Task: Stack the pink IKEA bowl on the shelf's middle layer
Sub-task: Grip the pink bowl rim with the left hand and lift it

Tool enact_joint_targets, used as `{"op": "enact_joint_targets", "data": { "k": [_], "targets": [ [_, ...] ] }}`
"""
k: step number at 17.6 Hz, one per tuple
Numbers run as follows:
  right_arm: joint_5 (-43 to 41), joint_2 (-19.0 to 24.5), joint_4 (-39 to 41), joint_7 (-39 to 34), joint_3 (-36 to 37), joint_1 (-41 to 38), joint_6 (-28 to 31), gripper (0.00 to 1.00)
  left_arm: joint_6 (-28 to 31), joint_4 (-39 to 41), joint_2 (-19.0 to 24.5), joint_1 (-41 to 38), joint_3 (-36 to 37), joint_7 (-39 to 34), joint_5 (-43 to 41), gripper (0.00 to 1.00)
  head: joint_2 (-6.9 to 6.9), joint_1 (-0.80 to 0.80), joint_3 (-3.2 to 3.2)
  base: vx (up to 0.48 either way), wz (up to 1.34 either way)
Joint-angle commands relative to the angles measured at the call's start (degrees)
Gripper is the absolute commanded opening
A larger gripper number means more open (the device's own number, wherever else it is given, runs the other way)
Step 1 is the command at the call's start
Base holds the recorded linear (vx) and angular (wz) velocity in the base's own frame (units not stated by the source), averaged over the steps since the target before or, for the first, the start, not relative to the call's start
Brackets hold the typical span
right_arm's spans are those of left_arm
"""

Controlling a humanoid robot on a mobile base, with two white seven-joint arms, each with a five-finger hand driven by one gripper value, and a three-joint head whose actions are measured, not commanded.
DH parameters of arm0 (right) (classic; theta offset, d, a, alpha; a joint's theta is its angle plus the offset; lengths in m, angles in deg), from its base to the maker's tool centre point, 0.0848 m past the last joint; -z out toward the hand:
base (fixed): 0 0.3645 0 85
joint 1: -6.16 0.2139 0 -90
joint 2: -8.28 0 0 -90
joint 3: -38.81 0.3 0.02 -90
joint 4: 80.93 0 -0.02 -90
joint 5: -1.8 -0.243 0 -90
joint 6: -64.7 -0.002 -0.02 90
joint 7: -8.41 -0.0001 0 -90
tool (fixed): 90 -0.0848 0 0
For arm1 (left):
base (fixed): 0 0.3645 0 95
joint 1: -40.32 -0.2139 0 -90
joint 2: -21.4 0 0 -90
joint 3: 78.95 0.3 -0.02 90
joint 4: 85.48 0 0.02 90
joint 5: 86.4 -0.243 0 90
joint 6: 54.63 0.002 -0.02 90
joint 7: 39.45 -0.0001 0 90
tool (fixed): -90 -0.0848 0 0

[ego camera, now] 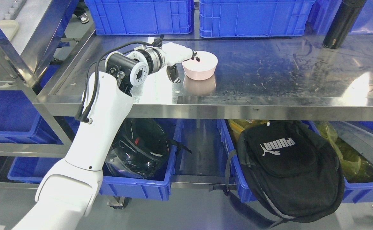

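The pink bowl sits upright on the steel shelf, pale pink, wider at the top rim as seen, narrowing toward the surface, with its reflection just below it in the metal. It stands left of the shelf's middle, set back from the front edge. From the lower left the white left arm reaches up over the front lip, and the left hand meets the bowl's left side: the fingertips reach over the bowl's left rim into its open mouth, while a dark thumb hangs down just beside the bowl's wall; whether it touches cannot be told. The fingers are narrowly curled around that edge. To the right of the bowl the shelf runs bare to a black bottle at the back right corner. Blue crates line the rear edge.
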Motion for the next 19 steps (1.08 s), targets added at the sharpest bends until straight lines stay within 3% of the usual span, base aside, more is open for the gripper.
{"op": "enact_joint_targets", "data": {
  "k": [1,15,19],
  "targets": [
    [0.0,-1.0,1.0,0.0,0.0,-1.3,0.0,1.0,-0.2,-10.7,-4.4,3.0,2.1,-0.2,-0.4,0.73,0.0,0.0,0.0,0.0,0.0],
    [0.0,-1.0,1.0,0.0,0.0,-1.3,0.0,1.0,-0.7,-22.0,-5.6,6.5,2.3,-2.5,-2.9,0.69,0.0,0.0,0.0,0.0,0.0],
    [0.0,-1.0,1.0,0.0,0.0,-1.3,0.0,1.0,-1.6,-24.3,-5.6,6.6,2.7,-2.5,-2.9,0.6,0.0,0.0,0.0,0.0,0.0]
  ]
}}
